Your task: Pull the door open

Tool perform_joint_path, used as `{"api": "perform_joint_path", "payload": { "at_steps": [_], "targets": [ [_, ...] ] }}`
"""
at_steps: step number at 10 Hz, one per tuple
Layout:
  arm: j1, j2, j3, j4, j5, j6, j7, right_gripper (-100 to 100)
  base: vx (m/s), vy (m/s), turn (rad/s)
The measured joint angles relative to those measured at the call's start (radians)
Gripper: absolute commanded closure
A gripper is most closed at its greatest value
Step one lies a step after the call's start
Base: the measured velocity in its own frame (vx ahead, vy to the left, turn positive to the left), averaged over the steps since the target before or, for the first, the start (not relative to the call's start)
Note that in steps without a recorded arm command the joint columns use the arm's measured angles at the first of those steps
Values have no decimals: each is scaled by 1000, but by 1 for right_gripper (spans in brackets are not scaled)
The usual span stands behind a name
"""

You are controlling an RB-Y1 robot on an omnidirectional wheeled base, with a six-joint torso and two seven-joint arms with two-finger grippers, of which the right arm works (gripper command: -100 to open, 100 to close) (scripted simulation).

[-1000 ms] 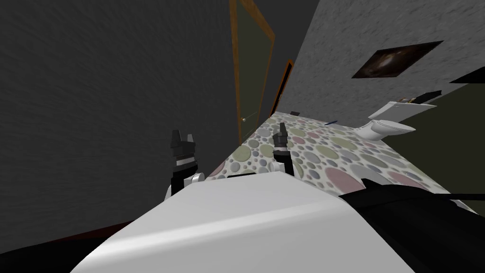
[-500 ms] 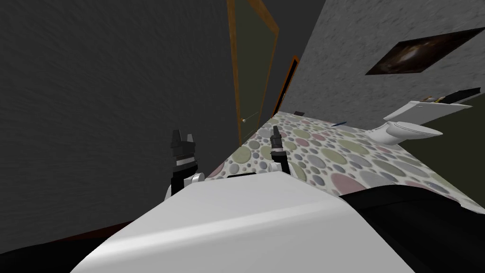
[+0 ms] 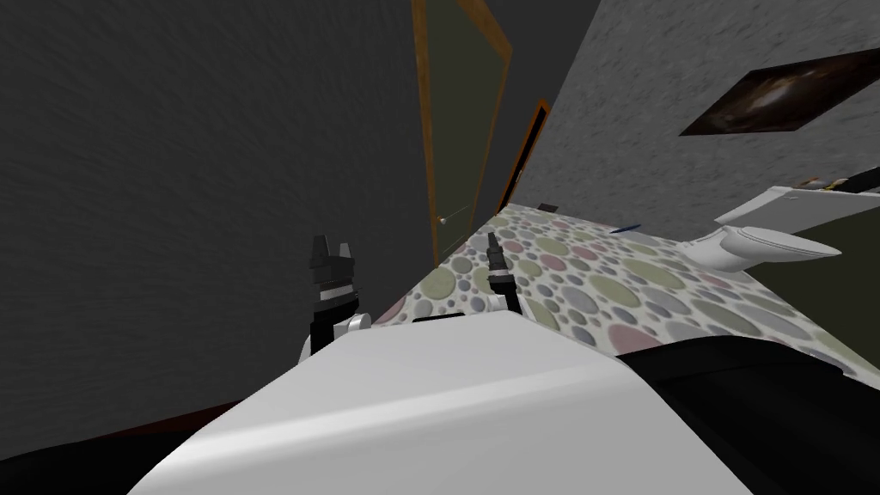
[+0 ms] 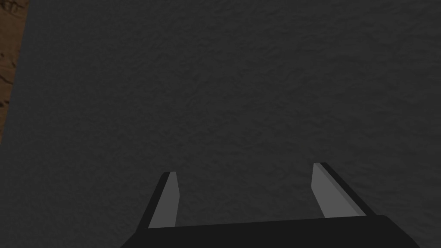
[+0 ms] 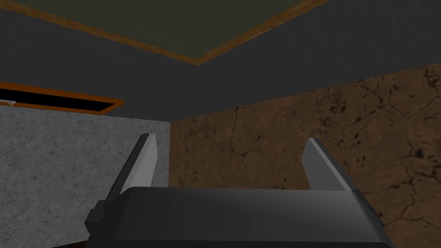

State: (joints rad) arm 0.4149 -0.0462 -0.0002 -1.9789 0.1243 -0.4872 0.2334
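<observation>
Dim throughout: charcoal wall [image 3: 172, 172] and door [image 3: 455, 129] sunk in shade, spotted floor [image 3: 601, 284] and toilet [image 3: 756, 245] brightest. Flat, even light, soft-edged. Stretched and slanted toward the corners, wall texture streaked.

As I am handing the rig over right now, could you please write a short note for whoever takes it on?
Left end effector: open, empty, facing the dark grey wall.
Right end effector: open, empty, over the pebble-patterned floor.
Door: ahead in that wall, in an orange-brown frame, looks shut; its small knob lies beyond both end effectors.
Done: nothing on the door yet.
Left: drive closer, grasp the knob, pull.
</observation>
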Motion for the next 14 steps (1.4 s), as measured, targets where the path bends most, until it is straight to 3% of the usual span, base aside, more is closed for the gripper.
{"api": "perform_joint_path", "payload": {
  "at_steps": [3,5,14],
  "targets": [
    [-21,-15,5,83,26,-38,58,-100,102,-95,82],
    [-29,-26,8,109,41,-44,90,-100,86,-83,55],
    [-92,-58,17,316,108,-123,240,-100,76,-77,65]
  ]
}}
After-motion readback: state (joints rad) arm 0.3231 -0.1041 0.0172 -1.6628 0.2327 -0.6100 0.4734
